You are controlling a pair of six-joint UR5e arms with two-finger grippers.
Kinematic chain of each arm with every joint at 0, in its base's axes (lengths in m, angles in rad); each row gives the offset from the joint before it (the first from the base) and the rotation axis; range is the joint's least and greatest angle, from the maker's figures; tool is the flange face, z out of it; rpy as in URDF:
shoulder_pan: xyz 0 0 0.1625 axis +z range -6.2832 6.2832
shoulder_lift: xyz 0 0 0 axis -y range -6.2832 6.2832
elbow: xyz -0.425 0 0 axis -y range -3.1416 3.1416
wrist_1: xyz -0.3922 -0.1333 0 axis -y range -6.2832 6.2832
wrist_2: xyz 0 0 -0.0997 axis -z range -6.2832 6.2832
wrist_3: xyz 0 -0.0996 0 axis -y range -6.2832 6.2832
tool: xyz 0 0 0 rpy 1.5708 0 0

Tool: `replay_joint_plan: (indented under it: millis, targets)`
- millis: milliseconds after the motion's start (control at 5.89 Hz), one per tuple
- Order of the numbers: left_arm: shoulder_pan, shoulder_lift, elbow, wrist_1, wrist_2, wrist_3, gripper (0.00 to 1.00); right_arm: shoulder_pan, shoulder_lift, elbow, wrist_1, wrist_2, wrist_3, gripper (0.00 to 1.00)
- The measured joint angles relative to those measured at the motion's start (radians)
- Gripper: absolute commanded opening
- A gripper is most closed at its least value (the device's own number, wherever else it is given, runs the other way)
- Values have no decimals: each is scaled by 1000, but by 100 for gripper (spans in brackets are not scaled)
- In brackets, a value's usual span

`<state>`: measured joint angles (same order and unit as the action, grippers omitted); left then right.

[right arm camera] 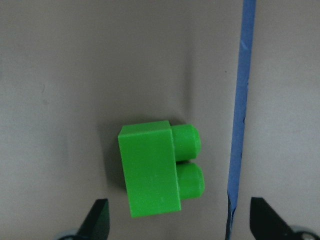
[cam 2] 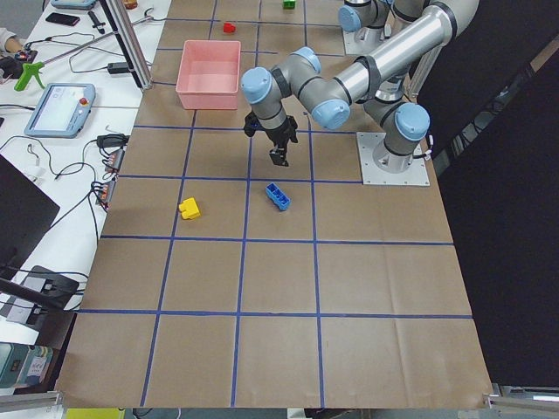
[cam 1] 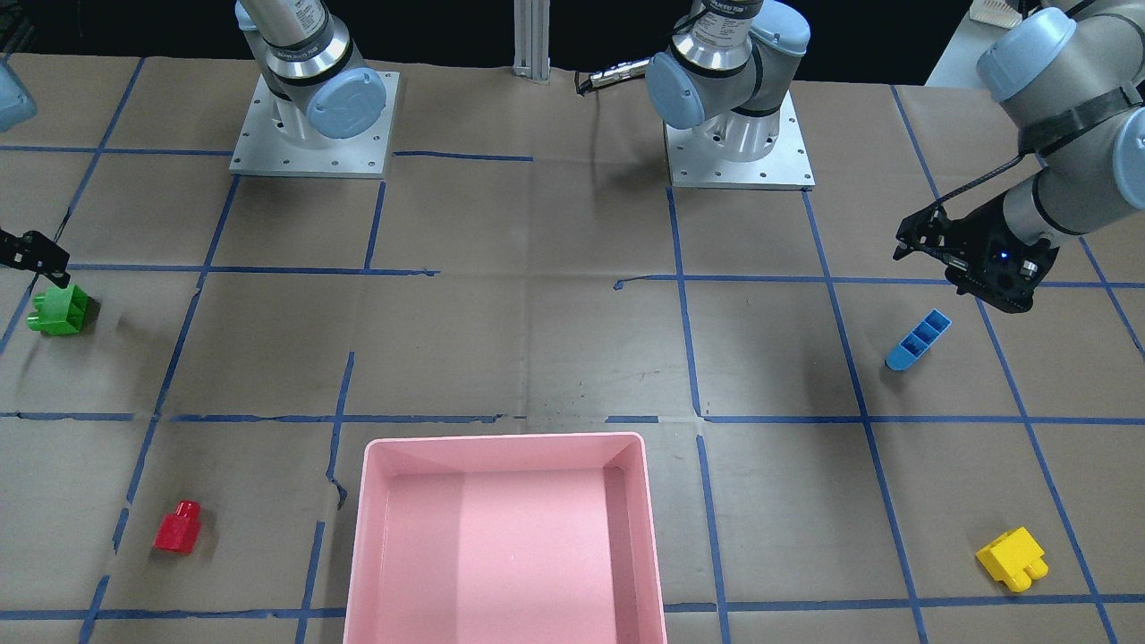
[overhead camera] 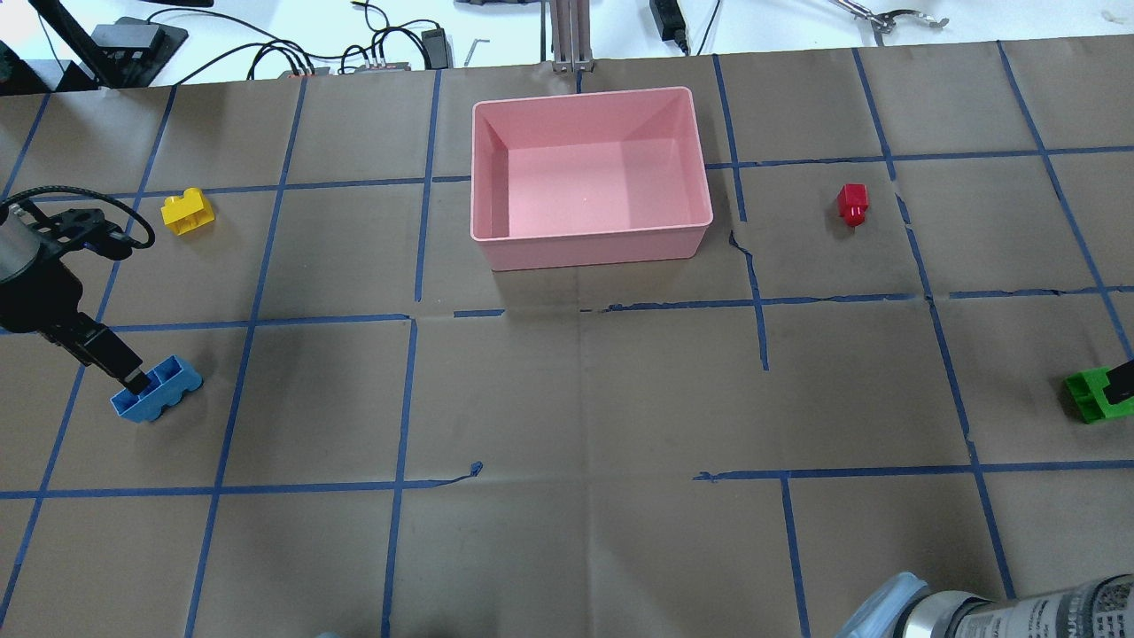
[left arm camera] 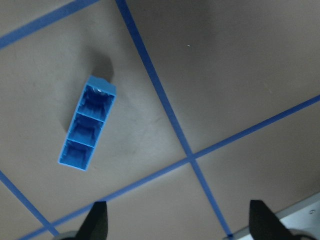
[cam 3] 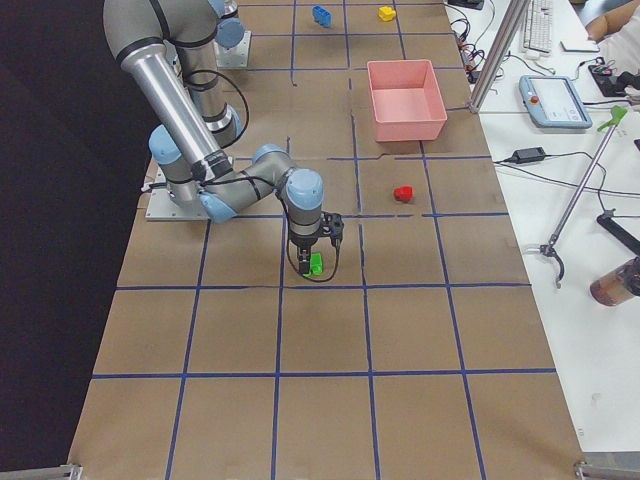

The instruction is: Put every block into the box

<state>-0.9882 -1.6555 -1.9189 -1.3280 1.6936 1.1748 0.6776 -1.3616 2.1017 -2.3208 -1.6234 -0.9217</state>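
Currently the left gripper [left arm camera: 178,222] is pointing down, fingers spread, high above the table near the blue brick [left arm camera: 86,124]; the right gripper [right arm camera: 178,222] is hanging spread over the green brick [right arm camera: 157,167].

L gripper [left arm camera: 180,227] points down at the table, fingers [left arm camera: 97,222] spread wide, nothing btwn them. L wrist sits right above the claw. The forearm runs back and up from it to a bent elbow. R gripper [right arm camera: 180,227] points straight down too, fingers [right arm camera: 260,222] wide apart, empty. R wrist joints fold near-level behind the claw, and a long link climbs steeply from them. Both claws hang well apart from each other.
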Motion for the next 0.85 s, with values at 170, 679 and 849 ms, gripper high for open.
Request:
replay_joint_plan:
  millis: [170, 679, 849]
  targets:
    - [28, -16, -77, 179, -5, 147, 96, 27, 17, 2, -22, 4, 22, 100]
    - [48, -137, -149, 405, -50, 289, 57, 60, 55, 1, -58, 45, 54, 100]
    - [52, -167, -143, 414, -54, 297, 5, 60, 67, 0, -84, 42, 53, 100]
